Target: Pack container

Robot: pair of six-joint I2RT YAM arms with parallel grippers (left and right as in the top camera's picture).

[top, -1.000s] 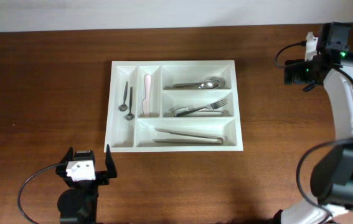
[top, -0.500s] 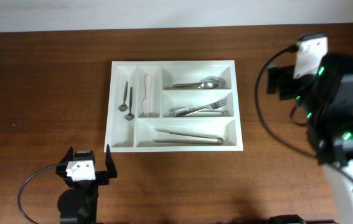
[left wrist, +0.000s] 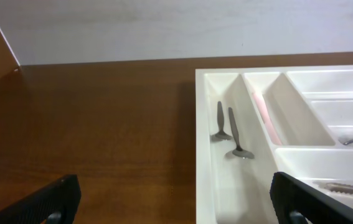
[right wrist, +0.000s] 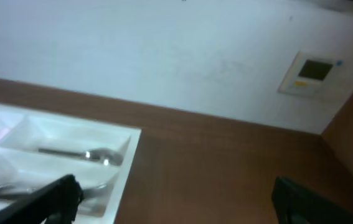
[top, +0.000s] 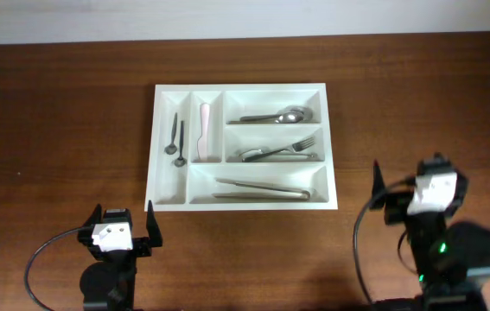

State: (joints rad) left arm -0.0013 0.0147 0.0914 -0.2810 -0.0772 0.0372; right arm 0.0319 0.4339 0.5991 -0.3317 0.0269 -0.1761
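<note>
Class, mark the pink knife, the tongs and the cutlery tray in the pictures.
pink knife point(top: 203, 131), overhead view, middle of its length.
tongs point(top: 262, 188), overhead view, middle of the arms.
cutlery tray point(top: 240, 86), overhead view, far rim.

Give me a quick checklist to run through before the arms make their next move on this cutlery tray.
1. Left gripper open and empty: ok.
2. Right gripper open and empty: ok.
3. Container sitting flat on the table: ok.
4. None of its five compartments empty: ok.
5. Tongs lying fully inside their compartment: ok.
6. Left finger clear of the container's near corner: cannot tell, it sits right beside it.
</note>
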